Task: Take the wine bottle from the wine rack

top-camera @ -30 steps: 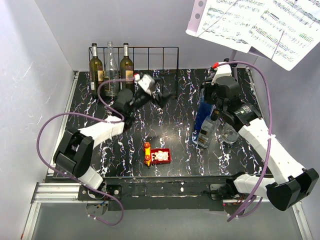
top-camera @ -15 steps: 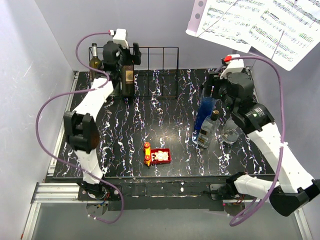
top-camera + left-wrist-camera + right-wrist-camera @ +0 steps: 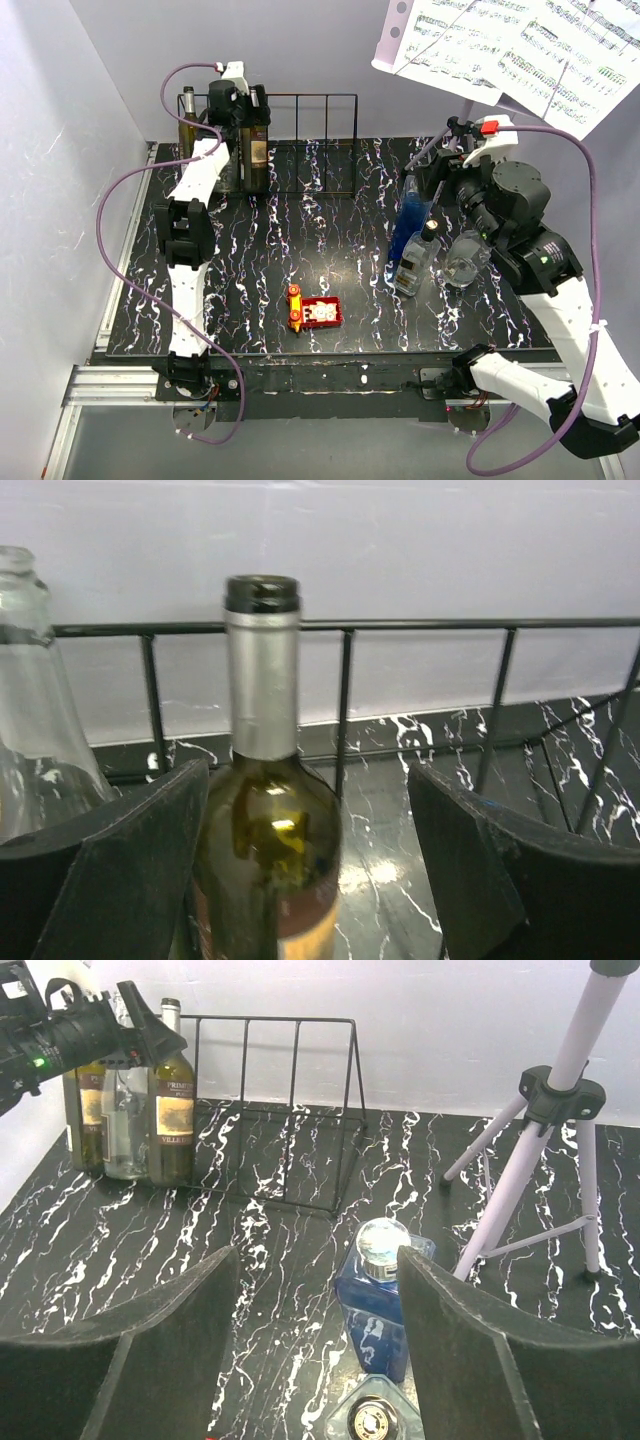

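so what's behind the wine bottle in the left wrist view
Behind the wine bottle are the wine rack's back wires, then the pale wall, with marbled tabletop below. Whatever sits directly behind the bottle's body is covered.

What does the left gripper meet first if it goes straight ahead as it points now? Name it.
The wine bottle: it stands right ahead between the left gripper's open fingers, slightly left of centre, with the wine rack's back wires behind it. How near it is, the picture leaves unclear.
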`<state>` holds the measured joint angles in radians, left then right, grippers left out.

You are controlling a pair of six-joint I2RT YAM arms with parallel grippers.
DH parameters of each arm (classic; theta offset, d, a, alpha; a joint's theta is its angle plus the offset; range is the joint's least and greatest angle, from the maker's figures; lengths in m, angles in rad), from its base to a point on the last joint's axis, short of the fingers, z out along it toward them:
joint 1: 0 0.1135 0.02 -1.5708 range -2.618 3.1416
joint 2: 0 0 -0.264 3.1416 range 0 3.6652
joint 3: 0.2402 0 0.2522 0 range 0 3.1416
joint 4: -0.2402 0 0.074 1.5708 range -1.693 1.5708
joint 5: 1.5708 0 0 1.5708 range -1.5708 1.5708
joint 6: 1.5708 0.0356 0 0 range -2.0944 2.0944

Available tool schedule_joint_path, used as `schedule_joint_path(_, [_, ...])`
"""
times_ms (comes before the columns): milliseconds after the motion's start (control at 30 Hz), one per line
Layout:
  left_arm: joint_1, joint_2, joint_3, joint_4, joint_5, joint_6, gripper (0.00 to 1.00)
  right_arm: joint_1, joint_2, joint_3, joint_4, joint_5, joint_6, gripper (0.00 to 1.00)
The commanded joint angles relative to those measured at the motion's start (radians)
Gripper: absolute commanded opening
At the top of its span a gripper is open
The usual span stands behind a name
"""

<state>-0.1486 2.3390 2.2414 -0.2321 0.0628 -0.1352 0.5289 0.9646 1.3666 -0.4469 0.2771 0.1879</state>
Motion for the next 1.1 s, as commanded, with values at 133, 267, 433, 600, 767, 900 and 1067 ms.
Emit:
schedule_joint_path(133, [0.026,0.082,0.093,0.129,0.080,0.028,0.69,0.014,0.028,0.015,0.042,-0.042,0.024,0.70])
schedule_joint_path(267, [0.026,0.098,0.093,0.186,0.061,0.062,0.66,0.019,0.037,0.009,0.043,-0.047,0.027,0.70])
schedule_joint_path(433, [0.026,0.137,0.095,0.258,0.103,0.088,0.51,0.025,0.055,0.019,0.042,-0.049,0.028,0.70])
schedule_joint_path(600, [0.026,0.160,0.096,0.270,0.144,0.094,0.40,0.026,0.100,0.055,0.053,-0.055,0.025,0.70])
schedule_joint_path(767, [0.026,0.080,-0.027,0.351,0.233,0.103,0.11,0.031,0.134,0.078,0.059,-0.079,0.027,0.70])
schedule_joint_path(900, [0.023,-0.021,-0.169,0.500,0.252,0.077,0.00,0.034,0.135,0.069,0.077,-0.081,0.030,0.70])
schedule_joint_path(1067, [0.023,-0.136,-0.297,0.592,0.270,0.039,0.00,0.036,0.135,0.072,0.100,-0.102,0.035,0.70])
